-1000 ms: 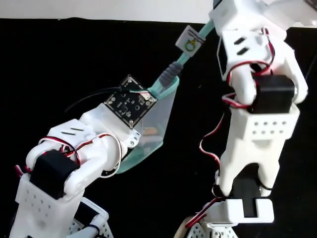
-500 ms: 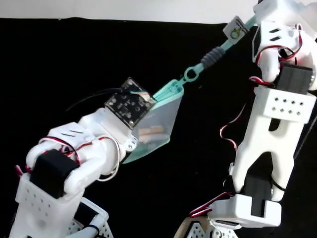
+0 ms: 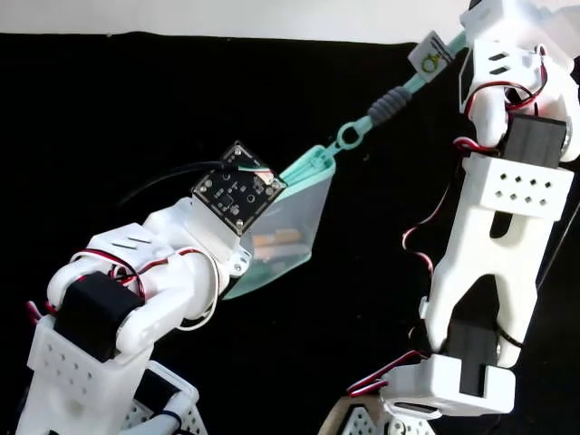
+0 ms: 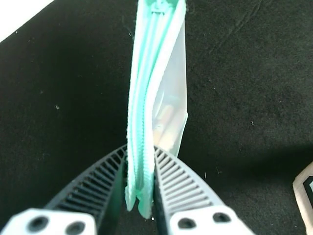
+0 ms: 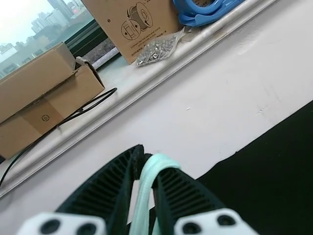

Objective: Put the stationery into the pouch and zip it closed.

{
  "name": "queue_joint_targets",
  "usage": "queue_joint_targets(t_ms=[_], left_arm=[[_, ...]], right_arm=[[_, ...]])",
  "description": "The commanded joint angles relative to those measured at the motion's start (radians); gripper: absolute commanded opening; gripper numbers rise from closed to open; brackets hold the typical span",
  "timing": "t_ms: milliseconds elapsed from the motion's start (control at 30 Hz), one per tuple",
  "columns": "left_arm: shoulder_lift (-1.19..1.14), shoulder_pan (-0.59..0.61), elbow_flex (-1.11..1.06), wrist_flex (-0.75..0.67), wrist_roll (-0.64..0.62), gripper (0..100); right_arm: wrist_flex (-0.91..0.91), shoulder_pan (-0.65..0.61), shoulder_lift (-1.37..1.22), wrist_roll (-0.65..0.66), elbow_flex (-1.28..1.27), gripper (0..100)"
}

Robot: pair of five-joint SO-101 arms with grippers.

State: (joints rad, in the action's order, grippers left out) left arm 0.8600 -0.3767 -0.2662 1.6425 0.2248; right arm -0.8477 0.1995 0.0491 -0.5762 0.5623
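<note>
**A:** Starting close in, where does it stand?

**B:** The left tool point(image 4: 141, 152) is clenched on the near end of the pouch point(image 4: 168, 83), right on the zip seam. In the high view the pouch sits mid-frame against the black desk point(image 3: 136, 109). I can't tell whether it rests there or hangs clear.

**A:** And the stationery?

**B:** The stationery point(image 3: 276, 240) is inside, showing orange through the clear wall, so loading looks done.

**A:** The zip?

**B:** The zip teeth point(image 4: 142, 107) look meshed along all I can see, up to the far corner by the green ring point(image 3: 349, 138). I'd judge it closed, or all but.

**A:** Farther out?

**B:** The pull cord point(image 3: 399, 91) runs taut to the upper right, where the right tool point(image 5: 145, 164) grips its end. Probably all that's left is letting go and setting the pouch down.
</note>
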Motion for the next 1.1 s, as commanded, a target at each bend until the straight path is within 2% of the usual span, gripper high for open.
queue_joint_targets(t_ms=[0, 67, 200, 267, 567, 767, 1067], left_arm=[[-0.001, 0.005, -0.01, 0.034, 0.002, 1], [-0.001, 0.005, -0.01, 0.032, 0.002, 1], [-0.001, 0.005, -0.01, 0.032, 0.002, 1], [0.001, 0.005, -0.01, 0.032, 0.002, 1], [0.005, 0.018, 0.001, 0.011, 0.002, 1], [0.001, 0.143, -0.001, -0.071, -0.002, 1], [-0.002, 0.271, -0.001, -0.186, -0.005, 1]], right_arm=[[0.033, 0.07, 0.021, 0.012, 0.008, 2.0], [-0.021, 0.067, 0.021, 0.018, 0.016, 8.7], [-0.142, 0.008, 0.022, 0.018, 0.018, 33.0], [-0.213, -0.03, 0.022, 0.02, 0.019, 39.6], [-0.542, -0.196, 0.021, 0.155, 0.071, 39.2], [-0.742, -0.306, 0.019, 0.189, 0.067, 39.2], [-0.895, -0.331, 0.013, 0.189, 0.062, 39.2]])
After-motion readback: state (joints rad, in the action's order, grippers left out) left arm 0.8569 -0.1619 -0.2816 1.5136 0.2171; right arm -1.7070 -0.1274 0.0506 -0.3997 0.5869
